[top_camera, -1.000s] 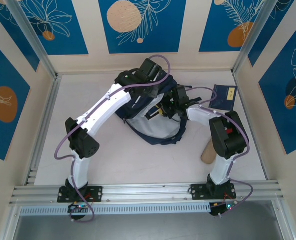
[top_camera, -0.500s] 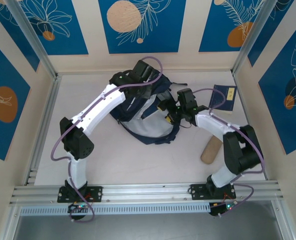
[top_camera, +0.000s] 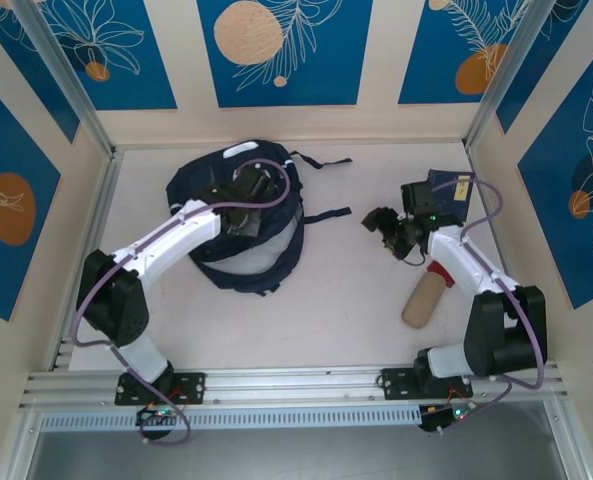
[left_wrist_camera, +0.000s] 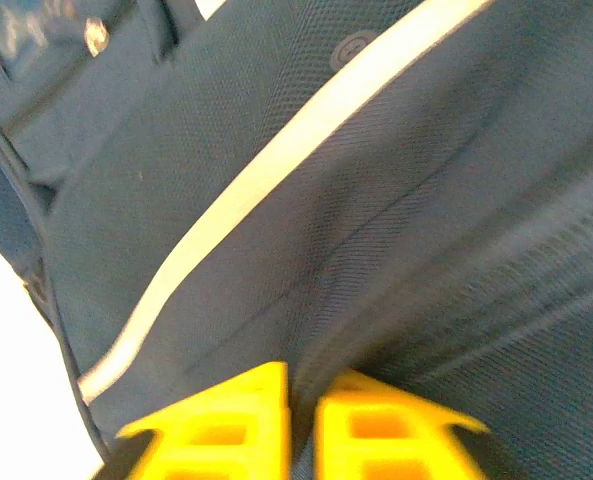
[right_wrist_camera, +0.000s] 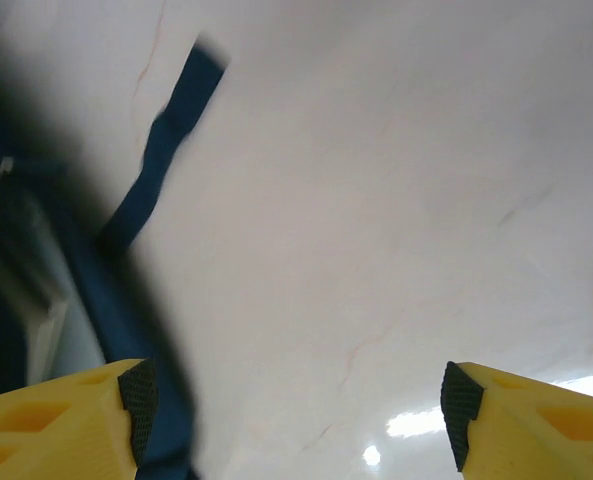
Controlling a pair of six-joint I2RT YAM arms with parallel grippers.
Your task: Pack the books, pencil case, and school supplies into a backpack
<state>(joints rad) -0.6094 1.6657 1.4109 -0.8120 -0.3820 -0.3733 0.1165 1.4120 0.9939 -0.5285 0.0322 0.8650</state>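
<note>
Your left hand (left_wrist_camera: 301, 410) rests on top of the large dark navy fabric backpack with thin white stripes (top_camera: 198, 185). Its yellow fingers (left_wrist_camera: 216, 425) are almost together on what looks like a fold of the cloth. I judge that this pinch is meant to lift the bag or hold its mouth open for packing, though you cannot make out the opening itself. Your right hand (right_wrist_camera: 296, 400) hangs to the right of the backpack and clear of it, spread wide with nothing between the fingers, which suits a reach for the next item. The thin dark navy book with a small yellow label (top_camera: 454, 190) lies further right of the backpack, just beyond that hand and partly hidden by the arm. A tan cylindrical roll (top_camera: 422, 300), possibly the pencil case, lies on the pale surface (top_camera: 326, 300), right of the backpack and nearer the arm bases. The overhead view gives you this layout. The left wrist view adds the weave, one white stripe and how tightly the fingers meet. The right wrist view adds the wide gap and a loose navy strap (right_wrist_camera: 166, 140) trailing from the backpack over bare surface.
</note>
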